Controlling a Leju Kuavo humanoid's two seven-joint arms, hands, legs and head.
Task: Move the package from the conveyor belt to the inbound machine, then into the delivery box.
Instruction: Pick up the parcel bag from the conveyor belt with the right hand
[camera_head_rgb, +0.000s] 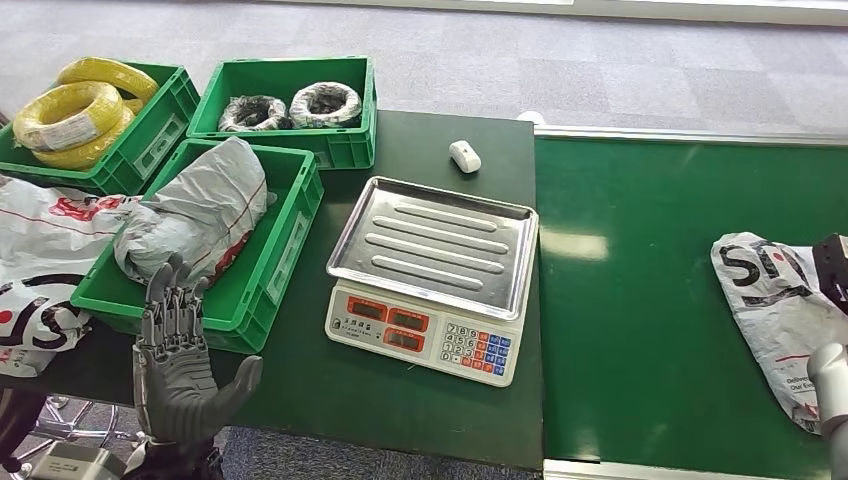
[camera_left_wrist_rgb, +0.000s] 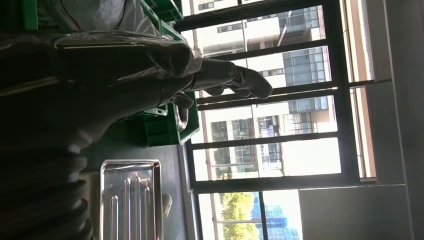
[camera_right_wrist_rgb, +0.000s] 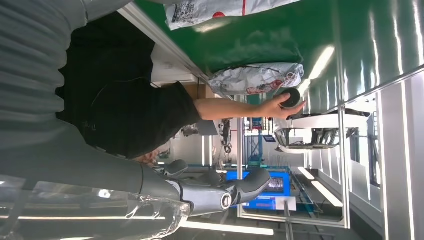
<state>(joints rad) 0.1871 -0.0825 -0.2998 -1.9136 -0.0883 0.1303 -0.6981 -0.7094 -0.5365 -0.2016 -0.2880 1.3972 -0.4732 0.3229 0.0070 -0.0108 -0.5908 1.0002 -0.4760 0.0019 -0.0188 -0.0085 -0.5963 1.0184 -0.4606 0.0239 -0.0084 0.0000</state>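
- The left hand (camera_head_rgb: 178, 355) is nearest the head camera, raised in front of the table's near edge with fingers spread apart, holding nothing.
- The right hand (camera_right_wrist_rgb: 210, 189) hangs in the air with fingers loosely parted and nothing in them.
- The package (camera_head_rgb: 775, 310), a white poly mailer with black lettering, lies flat on the green conveyor belt (camera_head_rgb: 650, 300), near the right arm.
- It looks light, soft and slick; the wrinkled film would likely buckle and slip, so a hold across its fuller middle seems safer than a corner.
- The scale (camera_head_rgb: 432, 275) stands between belt and green crate (camera_head_rgb: 262, 262), where a grey mailer already lies.
- A person's hand (camera_right_wrist_rgb: 277, 106) holds a dark round object by the belt.
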